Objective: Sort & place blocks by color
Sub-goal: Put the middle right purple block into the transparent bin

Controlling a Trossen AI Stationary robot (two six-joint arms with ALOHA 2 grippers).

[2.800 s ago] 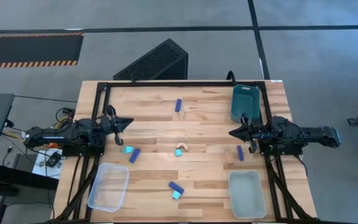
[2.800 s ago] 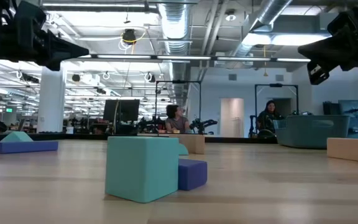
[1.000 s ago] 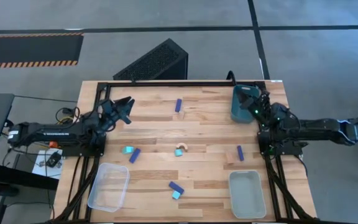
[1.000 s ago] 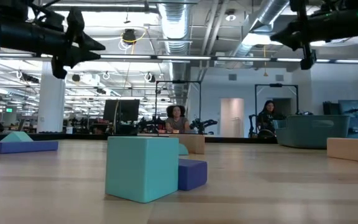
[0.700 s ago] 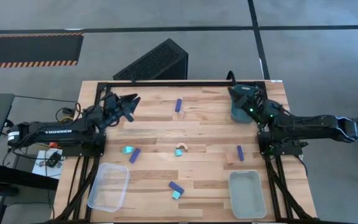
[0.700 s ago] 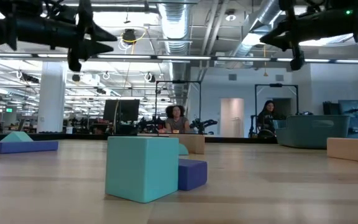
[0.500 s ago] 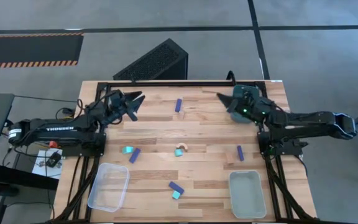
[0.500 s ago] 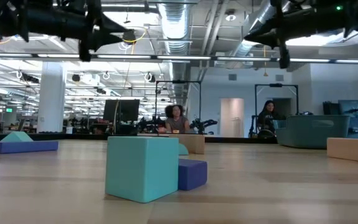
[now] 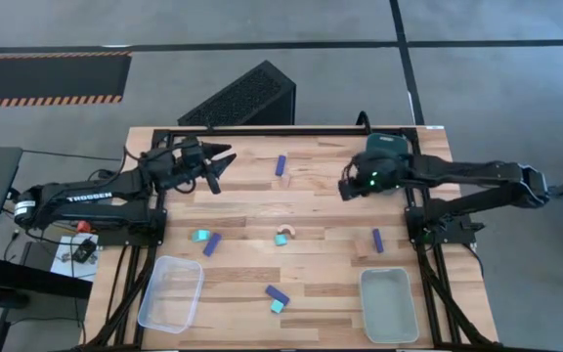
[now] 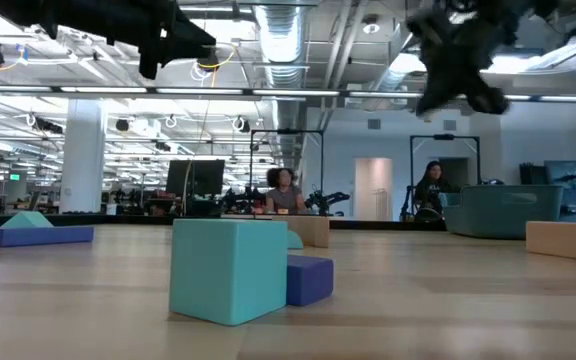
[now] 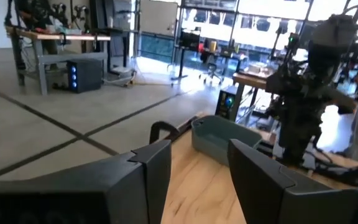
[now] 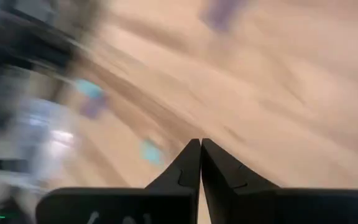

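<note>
The blocks lie loose on the wooden table: a blue bar point(image 9: 281, 165) near the far edge, a teal cube point(image 9: 199, 236) beside a blue bar point(image 9: 211, 244), a tan arch point(image 9: 285, 235), a blue bar point(image 9: 377, 241) at the right, and a blue bar point(image 9: 277, 293) with a teal cube point(image 9: 277, 306) near the front. My left gripper point(image 9: 221, 162) hangs open and empty above the table's far left; its fingers stand apart in the left wrist view point(image 11: 197, 149). My right gripper point(image 9: 342, 186) is shut and empty above the far right part, its fingertips together in the right wrist view point(image 12: 201, 148).
A clear bin point(image 9: 171, 291) stands at the front left and another bin point(image 9: 387, 304) at the front right. A teal bin point(image 9: 387, 145) at the far right is mostly under my right arm. People sit in the room beyond the table point(image 10: 283, 190).
My right gripper has swung from over the teal bin toward the table's left and a little nearer, and has tipped down toward the table. My left gripper has gone toward the table's right along the far side. No block has moved.
</note>
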